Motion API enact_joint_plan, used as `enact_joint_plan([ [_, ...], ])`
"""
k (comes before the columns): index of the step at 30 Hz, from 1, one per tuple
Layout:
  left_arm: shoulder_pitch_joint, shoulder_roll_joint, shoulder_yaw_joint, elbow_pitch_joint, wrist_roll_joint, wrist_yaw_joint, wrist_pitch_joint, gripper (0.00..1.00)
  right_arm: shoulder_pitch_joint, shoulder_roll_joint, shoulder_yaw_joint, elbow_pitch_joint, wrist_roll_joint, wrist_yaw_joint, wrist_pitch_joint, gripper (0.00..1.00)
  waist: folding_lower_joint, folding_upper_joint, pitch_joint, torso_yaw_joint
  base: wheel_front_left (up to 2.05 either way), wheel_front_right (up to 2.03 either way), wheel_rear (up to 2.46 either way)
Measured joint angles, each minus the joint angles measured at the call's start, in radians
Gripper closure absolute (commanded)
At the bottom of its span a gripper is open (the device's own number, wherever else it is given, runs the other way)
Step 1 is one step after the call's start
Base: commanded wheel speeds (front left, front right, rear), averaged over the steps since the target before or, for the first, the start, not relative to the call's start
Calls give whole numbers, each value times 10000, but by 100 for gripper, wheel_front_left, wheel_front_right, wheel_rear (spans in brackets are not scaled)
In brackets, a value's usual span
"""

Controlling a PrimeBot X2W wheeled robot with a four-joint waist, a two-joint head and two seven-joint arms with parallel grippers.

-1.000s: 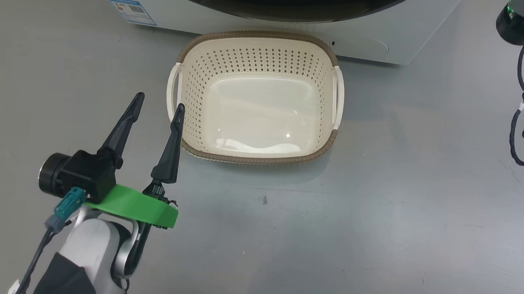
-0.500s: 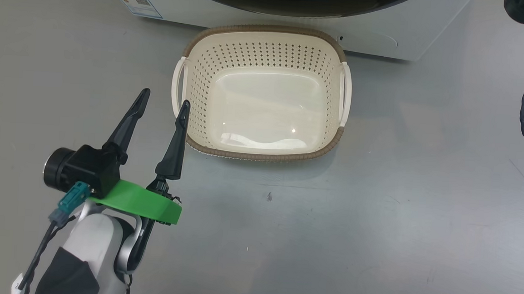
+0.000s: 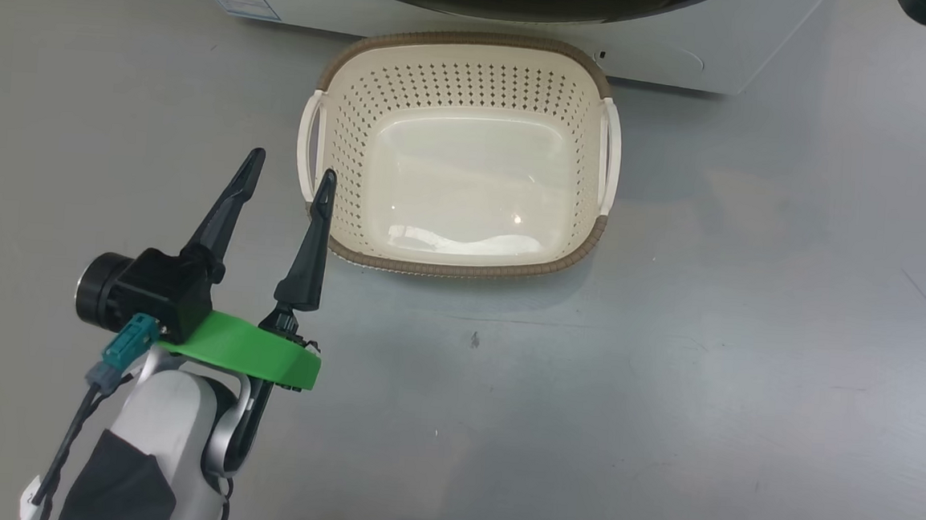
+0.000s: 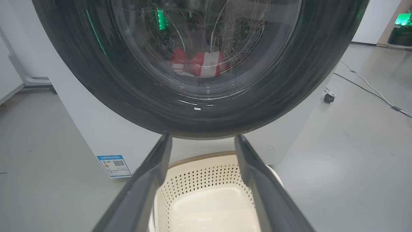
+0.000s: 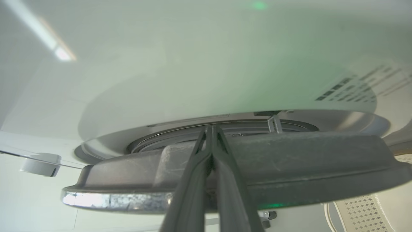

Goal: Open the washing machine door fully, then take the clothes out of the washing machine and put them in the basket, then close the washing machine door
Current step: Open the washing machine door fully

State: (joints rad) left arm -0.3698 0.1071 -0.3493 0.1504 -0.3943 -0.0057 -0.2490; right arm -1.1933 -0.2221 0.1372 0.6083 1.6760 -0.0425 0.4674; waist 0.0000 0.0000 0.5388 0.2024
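Two claws: right gripper (image 5: 210, 128) clenched on nothing, tips at the washing machine door (image 5: 289, 154) rim mid-frame, likely to lever it open; left gripper (image 3: 292, 165) released lower left beside empty basket (image 3: 462, 270), ready for clothes (image 4: 198, 62) behind glass, upper centre

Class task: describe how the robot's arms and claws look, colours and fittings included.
The left claw has two long, black, tapering fingers above a green collar, a black round camera, a teal cable plug and a pale grey forearm. The right claw has matching dark fingers.
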Motion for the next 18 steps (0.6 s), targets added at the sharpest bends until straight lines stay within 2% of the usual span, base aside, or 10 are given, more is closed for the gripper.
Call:
enact_joint_plan([
  [11, -115, -38, 21, 86, 2, -10, -2, 0, -128, -132, 31, 278, 230, 150, 692, 100, 0, 0, 33, -17, 0, 0, 0],
  [18, -151, -48, 69, 318, 2, -12, -4, 0, -106, -159, 82, 562, 397, 410, 1129, 100, 0, 0, -99, -63, 0, 0, 0],
])
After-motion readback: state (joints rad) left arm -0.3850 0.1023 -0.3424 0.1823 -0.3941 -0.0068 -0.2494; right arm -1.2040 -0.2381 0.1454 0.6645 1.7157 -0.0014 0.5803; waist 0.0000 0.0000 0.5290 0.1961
